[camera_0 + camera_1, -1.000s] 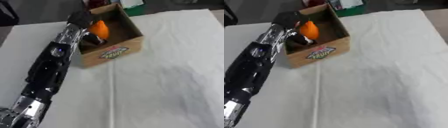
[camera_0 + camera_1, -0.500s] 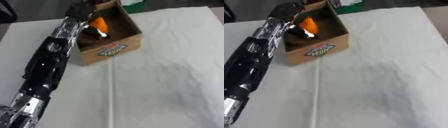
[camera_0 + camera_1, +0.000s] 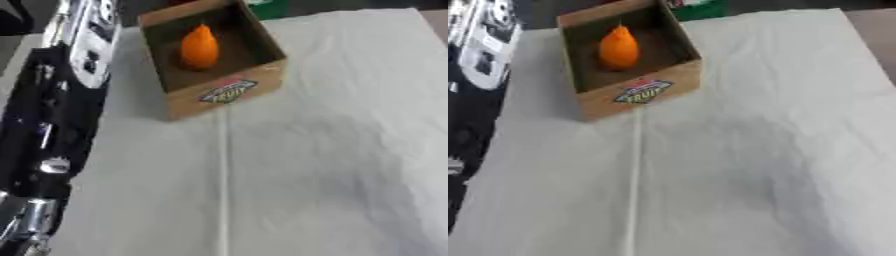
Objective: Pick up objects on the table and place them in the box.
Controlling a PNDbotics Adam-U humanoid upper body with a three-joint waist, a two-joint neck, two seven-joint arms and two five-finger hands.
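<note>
In the left eye view, an open cardboard box (image 3: pixel 223 92) with a coloured label on its front wall stands at the far part of the table, which is covered by a white cloth (image 3: pixel 332 150), and an orange pear-shaped object (image 3: pixel 199 46) sits upright inside it, near the back. The robot's left arm (image 3: pixel 52 115), black with silver parts, runs along the left edge and leaves the picture at the top, so the left hand is out of sight and I cannot tell how open it is.

In the right eye view, the orange object is in the same place inside the box, a green thing (image 3: pixel 700 7) shows just behind the box at the top edge, and the right hand does not appear.
</note>
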